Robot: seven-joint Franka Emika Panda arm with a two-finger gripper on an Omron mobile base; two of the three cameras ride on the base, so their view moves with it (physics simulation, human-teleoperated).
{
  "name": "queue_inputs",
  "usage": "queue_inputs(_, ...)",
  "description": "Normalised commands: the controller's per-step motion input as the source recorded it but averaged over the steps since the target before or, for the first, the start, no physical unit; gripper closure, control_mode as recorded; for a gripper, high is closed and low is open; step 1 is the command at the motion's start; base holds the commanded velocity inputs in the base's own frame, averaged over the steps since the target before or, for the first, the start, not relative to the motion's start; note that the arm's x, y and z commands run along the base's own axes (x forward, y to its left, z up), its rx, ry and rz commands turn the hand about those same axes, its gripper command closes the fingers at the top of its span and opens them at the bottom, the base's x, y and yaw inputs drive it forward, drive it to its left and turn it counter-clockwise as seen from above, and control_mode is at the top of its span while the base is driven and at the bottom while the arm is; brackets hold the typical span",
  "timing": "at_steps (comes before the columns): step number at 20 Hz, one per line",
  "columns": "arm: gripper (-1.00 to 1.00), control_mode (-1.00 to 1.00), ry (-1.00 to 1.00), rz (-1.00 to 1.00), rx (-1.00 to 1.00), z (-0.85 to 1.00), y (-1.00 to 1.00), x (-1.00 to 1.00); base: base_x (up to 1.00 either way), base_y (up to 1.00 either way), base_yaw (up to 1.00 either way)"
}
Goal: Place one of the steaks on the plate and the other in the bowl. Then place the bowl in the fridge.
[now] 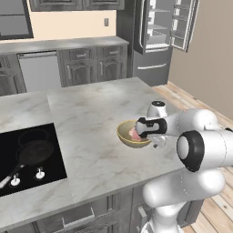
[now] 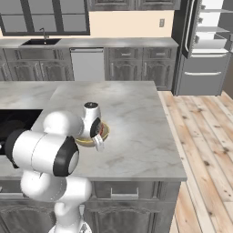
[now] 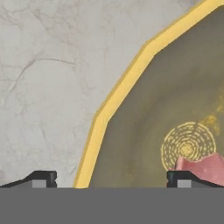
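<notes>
The olive-yellow bowl (image 1: pixel 126 135) sits on the marble island near its right front edge, with a pink-red steak (image 1: pixel 135 133) lying in it. My gripper (image 1: pixel 158 140) hangs low over the bowl's rim, open and holding nothing. In the hand view one fingertip (image 3: pixel 42 177) is outside the bowl's yellow rim (image 3: pixel 114 97) and the other is inside, beside the steak (image 3: pixel 204 166). From the right, the hand hides much of the bowl (image 2: pixel 105 133). The fridge (image 1: pixel 154 41) stands at the back right with its upper doors open. The plate is out of view.
A black frying pan (image 1: pixel 34 152) rests on the dark cooktop (image 1: pixel 45 173) at the island's left. Bare marble island top (image 1: pixel 95 109) spreads behind the bowl. Wooden floor (image 2: pixel 200 136) runs between the island and the fridge (image 2: pixel 205 54). Grey cabinets line the back wall.
</notes>
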Motion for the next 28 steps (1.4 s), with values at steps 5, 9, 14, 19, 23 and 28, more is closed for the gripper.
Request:
queue_inputs(5,1.00,-1.00,0.08,-0.07,0.00,-0.29,0.04,0.00,0.00,0.00,0.00)
queue_inputs(9,1.00,-1.00,0.02,-0.06,0.00,-0.22,0.00,0.00,0.00,0.00,0.00)
queue_inputs(14,1.00,-1.00,0.00,-0.06,0.00,-0.24,0.09,0.00,0.00,0.00,0.00)
queue_inputs(19,1.00,-1.00,-0.02,-0.08,0.01,-0.10,0.07,0.00,0.00,0.00,0.00)
queue_inputs(23,1.00,-1.00,-0.10,-0.09,0.09,0.00,0.01,0.00,0.00,0.00,0.00)
queue_inputs(28,1.00,-1.00,-0.18,-0.03,0.12,0.05,0.00,-0.05,0.00,0.00,0.00)
